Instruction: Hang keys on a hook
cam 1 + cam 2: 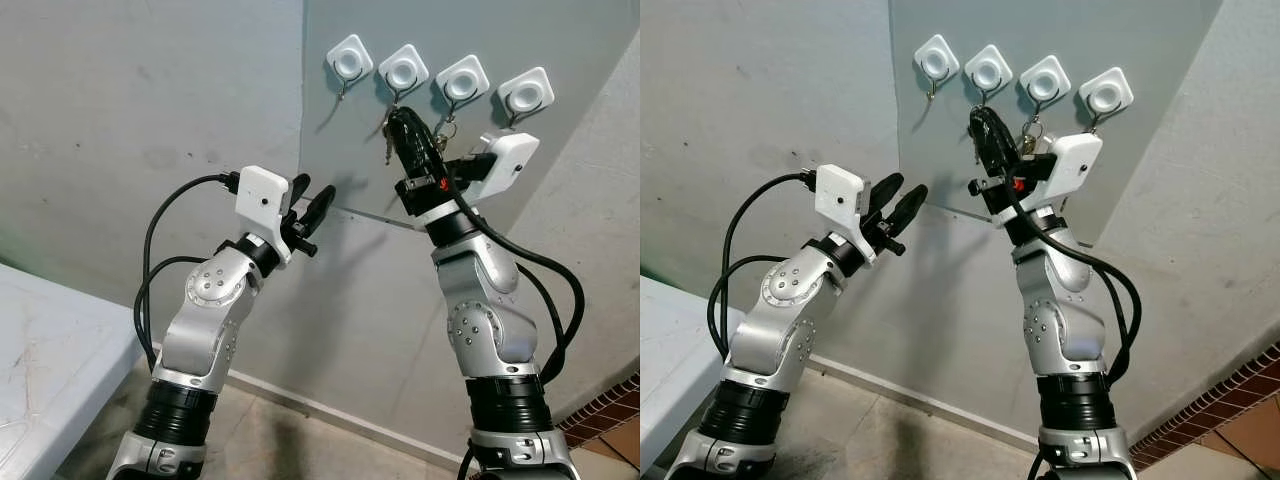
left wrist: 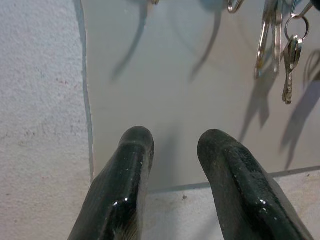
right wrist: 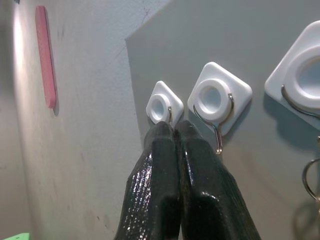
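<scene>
My right gripper (image 1: 397, 122), fingers pressed together, lifts a bunch of keys (image 1: 388, 140) just below the second hook (image 1: 403, 70). They look not yet hung. My left gripper (image 1: 312, 208) waits open.

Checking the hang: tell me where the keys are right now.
The keys hang against the grey panel below the second hook from the robot's left, right beside the raised right end effector.

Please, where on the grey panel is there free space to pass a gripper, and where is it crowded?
Free: the lower grey panel under the leftmost hook, ahead of the open left gripper. Crowded: around the second hook and third hook, where the right gripper and hanging keys sit.
</scene>
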